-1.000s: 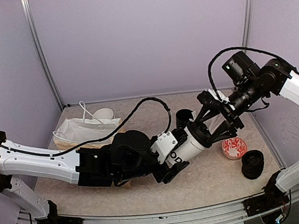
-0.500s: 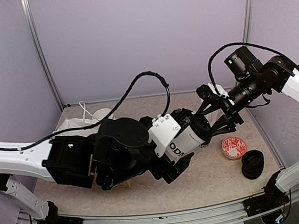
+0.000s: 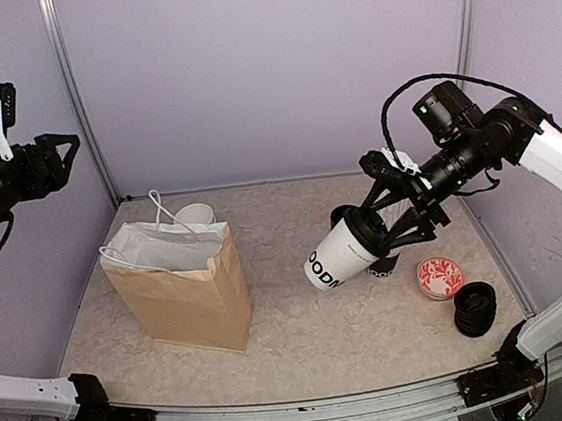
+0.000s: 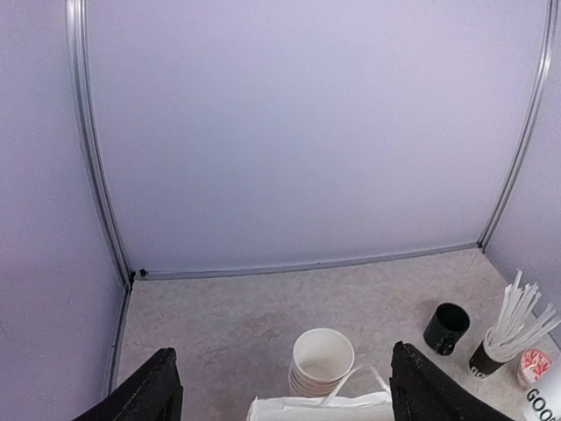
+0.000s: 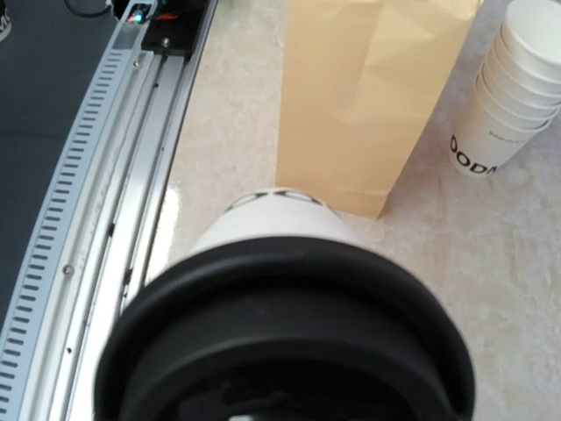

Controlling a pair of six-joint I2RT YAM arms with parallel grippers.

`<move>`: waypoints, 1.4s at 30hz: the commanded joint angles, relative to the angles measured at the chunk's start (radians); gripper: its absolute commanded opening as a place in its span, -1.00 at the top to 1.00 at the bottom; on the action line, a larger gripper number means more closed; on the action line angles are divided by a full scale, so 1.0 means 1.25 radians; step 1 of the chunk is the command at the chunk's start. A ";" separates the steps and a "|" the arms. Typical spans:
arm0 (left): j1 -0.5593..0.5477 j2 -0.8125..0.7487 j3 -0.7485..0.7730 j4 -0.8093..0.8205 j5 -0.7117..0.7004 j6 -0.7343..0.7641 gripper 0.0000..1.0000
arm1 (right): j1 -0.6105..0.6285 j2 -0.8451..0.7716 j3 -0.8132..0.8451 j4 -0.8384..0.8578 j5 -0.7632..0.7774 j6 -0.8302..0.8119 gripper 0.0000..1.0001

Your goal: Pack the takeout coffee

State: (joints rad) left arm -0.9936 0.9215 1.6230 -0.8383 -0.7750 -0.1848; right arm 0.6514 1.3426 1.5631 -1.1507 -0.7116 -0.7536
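Note:
A takeout coffee cup (image 3: 344,254), white with black lettering and a black lid, hangs tilted above the table's right-centre. My right gripper (image 3: 385,226) is shut on its lid end. In the right wrist view the black lid (image 5: 280,342) fills the lower frame and hides the fingers. The cup's white body (image 5: 272,224) points toward the brown paper bag (image 5: 368,96). My left gripper (image 3: 57,159) is raised high at the far left, open and empty. Its dark fingertips (image 4: 145,399) frame the white cups.
The open paper bag (image 3: 180,286) stands at the left. A stack of white cups (image 3: 195,216) is behind it. A black cup (image 4: 447,327), a black cup with white sticks (image 4: 491,349), a red patterned disc (image 3: 440,277) and stacked black lids (image 3: 474,308) sit at the right.
The left gripper has let go of the cup and its arm has swung up and away to the far left. The right gripper keeps the cup, almost where it was.

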 commanded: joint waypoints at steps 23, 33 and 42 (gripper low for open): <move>0.296 0.254 -0.189 -0.101 0.508 0.344 -0.68 | -0.003 -0.025 -0.029 -0.005 -0.052 -0.005 -0.09; 0.221 0.260 -0.164 -0.120 0.421 0.430 -0.50 | -0.003 -0.012 -0.031 -0.004 -0.058 -0.007 -0.09; 0.213 0.270 -0.160 -0.102 0.368 0.475 -0.67 | -0.003 0.004 -0.027 -0.003 -0.072 -0.011 -0.09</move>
State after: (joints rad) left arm -0.7334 1.2472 1.4128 -0.9794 -0.2821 0.3660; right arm 0.6514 1.3380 1.5288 -1.1557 -0.7712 -0.7628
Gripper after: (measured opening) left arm 0.829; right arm 0.699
